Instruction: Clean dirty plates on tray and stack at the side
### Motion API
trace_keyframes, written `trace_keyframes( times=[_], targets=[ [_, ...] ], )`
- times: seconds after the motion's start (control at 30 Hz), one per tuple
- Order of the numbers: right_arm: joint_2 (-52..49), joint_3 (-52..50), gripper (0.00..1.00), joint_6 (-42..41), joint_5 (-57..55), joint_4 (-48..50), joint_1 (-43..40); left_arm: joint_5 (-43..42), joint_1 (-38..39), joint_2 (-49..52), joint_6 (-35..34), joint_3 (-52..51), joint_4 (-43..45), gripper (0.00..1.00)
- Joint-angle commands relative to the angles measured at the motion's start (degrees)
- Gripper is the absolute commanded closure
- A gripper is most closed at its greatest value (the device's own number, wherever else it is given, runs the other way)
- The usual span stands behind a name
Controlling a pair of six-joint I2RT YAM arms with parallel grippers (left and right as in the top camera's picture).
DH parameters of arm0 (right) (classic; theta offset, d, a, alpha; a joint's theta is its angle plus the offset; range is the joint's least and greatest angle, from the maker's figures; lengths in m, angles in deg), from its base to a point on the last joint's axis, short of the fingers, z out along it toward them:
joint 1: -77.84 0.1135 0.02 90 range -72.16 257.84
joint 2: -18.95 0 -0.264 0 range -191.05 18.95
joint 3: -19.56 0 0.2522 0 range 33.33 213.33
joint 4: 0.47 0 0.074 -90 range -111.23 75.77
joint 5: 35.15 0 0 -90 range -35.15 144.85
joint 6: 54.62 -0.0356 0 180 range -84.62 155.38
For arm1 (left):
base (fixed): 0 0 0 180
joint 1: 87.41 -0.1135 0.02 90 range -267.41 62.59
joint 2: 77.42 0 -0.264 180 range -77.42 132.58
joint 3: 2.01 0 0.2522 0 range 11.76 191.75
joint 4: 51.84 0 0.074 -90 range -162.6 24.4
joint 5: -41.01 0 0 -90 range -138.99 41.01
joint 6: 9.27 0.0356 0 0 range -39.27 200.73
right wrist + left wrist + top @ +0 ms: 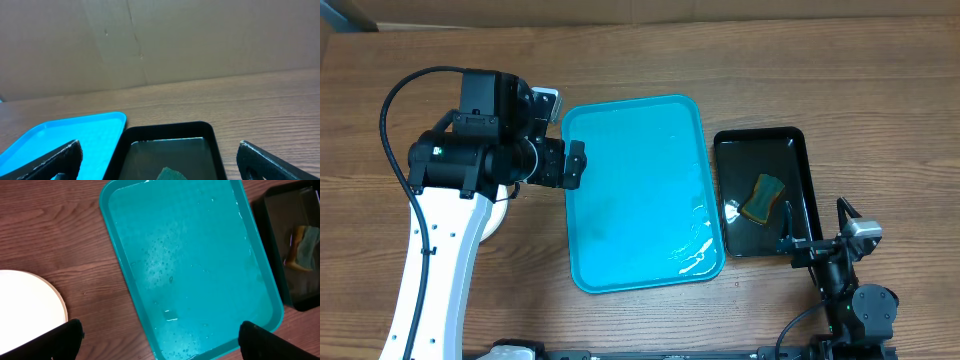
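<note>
Both end effectors stood wide open and held nothing. On the left arm, the end effector point(576, 166) hovered over the left rim of the large turquoise-blue rectangular plastic tray point(630, 180), its two dark fingers spread apart and clear of any object. On the right arm, the end effector point(159, 150) hung low at the near right of the wooden tabletop point(880, 80), its fingers equally far apart and pointed toward the back of the scene.

The turquoise tray lay flat at the middle of the tabletop, its floor wet, with beads of water scattered across it and a shallow pool glinting near its near right corner.

A round white plastic plate point(25, 305) rested on the tabletop just left of the tray, apart from its rim. From overhead most of it was hidden beneath the left arm's white link, and only a curved edge showed. The left wrist camera caught its upper right arc. Whether other plates lay under it could not be told.

To the right of the turquoise tray, close beside it but not touching, sat a smaller glossy black rectangular tray point(760, 133) holding a film of liquid. In it lay a yellow and green sponge point(762, 197), tilted toward the tray's middle.

Behind the tabletop rose a plain brown cardboard wall point(150, 40).
</note>
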State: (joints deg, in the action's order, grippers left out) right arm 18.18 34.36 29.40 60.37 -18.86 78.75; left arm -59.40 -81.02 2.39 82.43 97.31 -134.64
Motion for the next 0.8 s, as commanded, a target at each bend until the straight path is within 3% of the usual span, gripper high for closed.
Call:
trace_keyframes(
  times=[0.0, 0.2, 0.53, 0.77],
  targets=[
    [0.6, -0.6, 0.00, 0.0, -0.6, 0.3, 0.4, 1.7, 0.6, -0.8, 0.9, 0.3, 0.3, 0.00],
    [0.6, -0.6, 0.00, 0.0, -0.6, 0.3, 0.4, 4.8, 1.6, -10.7, 2.4, -4.0, 2.7, 0.00],
    [0.6, -0.6, 0.00, 0.0, -0.6, 0.3, 0.4, 3.0, 1.5, -40.2, -1.0, -38.3, 42.4, 0.00],
    [0.6, -0.6, 0.00, 0.0, -0.5, 0.3, 0.4, 5.2, 0.8, -59.4, -4.5, -57.8, 55.0, 0.00]
  ],
)
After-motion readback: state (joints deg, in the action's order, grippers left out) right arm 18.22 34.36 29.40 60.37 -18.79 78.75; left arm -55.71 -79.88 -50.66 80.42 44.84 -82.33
